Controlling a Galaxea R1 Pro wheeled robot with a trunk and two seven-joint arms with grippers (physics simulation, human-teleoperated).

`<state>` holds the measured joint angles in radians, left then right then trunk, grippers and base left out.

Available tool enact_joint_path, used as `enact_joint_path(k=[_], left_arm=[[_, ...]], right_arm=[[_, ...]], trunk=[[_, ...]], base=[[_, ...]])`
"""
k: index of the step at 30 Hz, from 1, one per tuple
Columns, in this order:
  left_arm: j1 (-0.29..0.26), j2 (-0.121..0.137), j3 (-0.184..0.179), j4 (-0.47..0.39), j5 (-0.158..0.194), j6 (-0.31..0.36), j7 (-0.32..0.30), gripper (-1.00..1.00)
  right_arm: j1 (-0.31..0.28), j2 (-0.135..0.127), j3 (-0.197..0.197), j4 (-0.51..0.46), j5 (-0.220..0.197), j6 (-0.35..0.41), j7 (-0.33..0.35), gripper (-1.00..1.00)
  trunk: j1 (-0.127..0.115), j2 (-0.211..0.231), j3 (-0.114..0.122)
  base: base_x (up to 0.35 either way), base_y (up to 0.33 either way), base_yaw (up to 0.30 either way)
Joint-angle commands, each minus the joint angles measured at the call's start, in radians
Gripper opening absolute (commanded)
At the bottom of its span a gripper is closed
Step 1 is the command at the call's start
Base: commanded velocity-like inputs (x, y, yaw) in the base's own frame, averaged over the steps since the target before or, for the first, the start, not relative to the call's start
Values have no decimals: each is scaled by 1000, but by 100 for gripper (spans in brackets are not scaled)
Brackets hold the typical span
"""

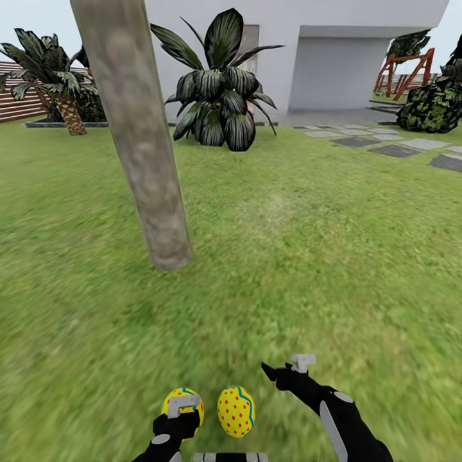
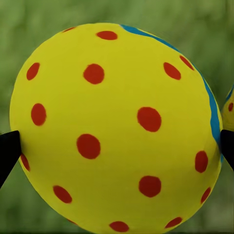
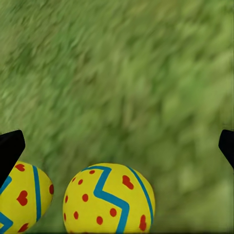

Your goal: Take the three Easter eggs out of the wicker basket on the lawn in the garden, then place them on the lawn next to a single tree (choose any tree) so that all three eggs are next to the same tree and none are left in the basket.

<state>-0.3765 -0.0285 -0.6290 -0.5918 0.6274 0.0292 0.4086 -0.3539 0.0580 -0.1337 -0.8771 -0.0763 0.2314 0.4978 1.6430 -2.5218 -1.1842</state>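
An Easter egg, yellow with red dots, sits between the fingers of my left gripper, which is shut on it low over the lawn. Just to its right is a second egg with a blue zigzag band; I cannot tell whether it rests on the grass. My right gripper is open and empty, to the right of that egg and apart from it. The tree has its thick mottled trunk rising ahead to the left. The wicker basket is out of view.
A broad-leaved dark plant stands behind the trunk by the white building. A palm is at far left. Grey stepping stones and a bush lie at far right. Open grass stretches between me and the trunk.
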Motion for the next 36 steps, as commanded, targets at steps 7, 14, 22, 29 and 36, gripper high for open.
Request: enact_joint_path(k=[7,14,22,29,36], left_arm=[[-1,1,-6,-2,5,3,10,-100],[-2,2,-7,-33,5,3,6,-100],[-31,10,1,-95,-84,7,14,-100],[-35,8,1,-100,-107,5,20,-100],[-35,7,-3,-94,-112,5,48,-100]], right_arm=[[0,1,-5,-1,-8,9,5,100],[0,0,-5,-5,-3,9,7,100],[0,0,-7,-4,0,9,5,100],[0,-1,-10,-4,-2,9,5,100],[0,-1,-11,-4,-3,9,7,100]], trunk=[[3,-2,-28],[5,-3,-43],[7,-4,-63],[9,-5,-78],[11,-6,-101]], base=[[0,0,0],[0,0,0],[0,0,0],[0,0,0],[0,0,0]])
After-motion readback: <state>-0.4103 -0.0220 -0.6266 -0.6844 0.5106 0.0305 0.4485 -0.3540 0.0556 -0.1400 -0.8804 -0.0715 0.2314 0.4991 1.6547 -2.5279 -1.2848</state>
